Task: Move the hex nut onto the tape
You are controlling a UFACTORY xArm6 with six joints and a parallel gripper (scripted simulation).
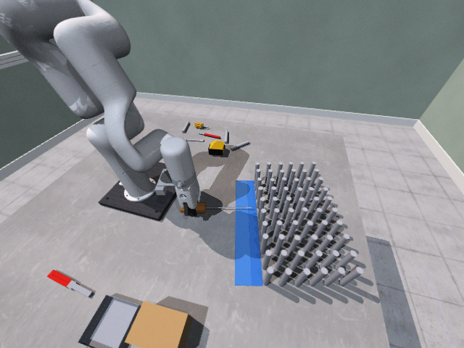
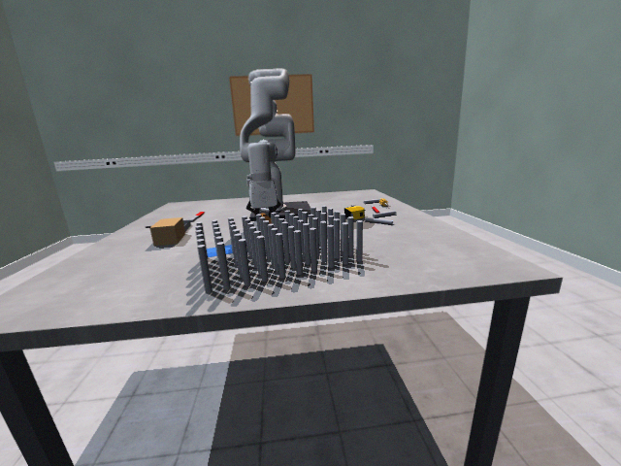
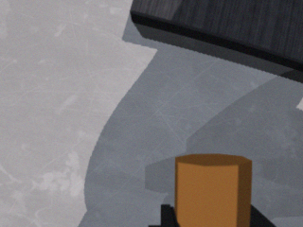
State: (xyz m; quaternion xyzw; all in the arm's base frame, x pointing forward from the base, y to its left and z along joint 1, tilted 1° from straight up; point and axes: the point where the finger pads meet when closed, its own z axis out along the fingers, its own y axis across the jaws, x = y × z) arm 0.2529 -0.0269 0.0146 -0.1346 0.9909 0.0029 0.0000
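Note:
My gripper (image 1: 192, 210) is shut on the orange-brown handle of the hook pick (image 1: 200, 207) (image 3: 212, 189) and holds it low over the table. The pick's thin shaft (image 1: 230, 207) runs level toward the blue tape strip (image 1: 247, 239) (image 2: 215, 249), and its tip lies over the strip's far side. Right of the strip stands a dense grid of grey upright spacers (image 1: 299, 225) (image 2: 285, 241). The hex nut is hidden among them; I cannot see it in any view. In the wrist view the handle's end and dark finger parts show.
The arm's black base plate (image 1: 123, 204) (image 3: 227, 24) lies left of the gripper. A yellow tape measure (image 1: 216, 147) and small tools (image 1: 209, 135) lie at the back. A red-handled tool (image 1: 69, 283), a cardboard box (image 1: 157, 325) (image 2: 167, 230) and a grey tray (image 1: 110, 322) sit at the front left.

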